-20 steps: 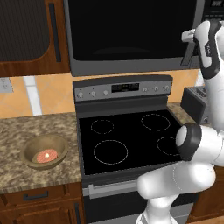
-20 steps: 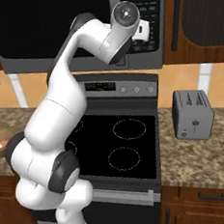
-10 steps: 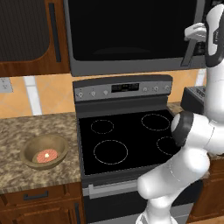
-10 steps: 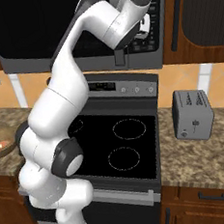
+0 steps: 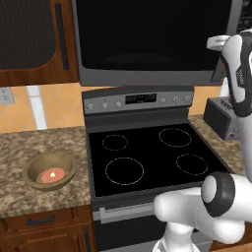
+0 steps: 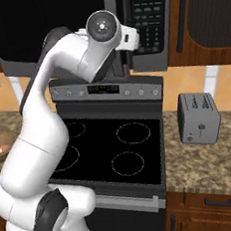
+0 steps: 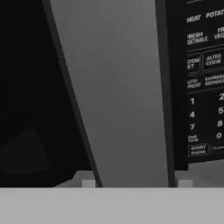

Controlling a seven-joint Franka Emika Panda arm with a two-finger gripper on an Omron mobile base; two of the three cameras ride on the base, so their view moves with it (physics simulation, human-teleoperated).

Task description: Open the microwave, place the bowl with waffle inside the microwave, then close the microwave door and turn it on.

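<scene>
tan bowl, pink waffle, black-fronted grey microwave, speckled brown counter

The microwave hangs directly above the stove, at 12 o'clock from it, with its button panel at the 3 o'clock end of the microwave door. On the desk at the stove's 9 o'clock sits the bowl with the waffle in it; the toaster stands on the desk at the stove's 3 o'clock. The end effector is up at the door's handle, just beside the button panel.
</scene>
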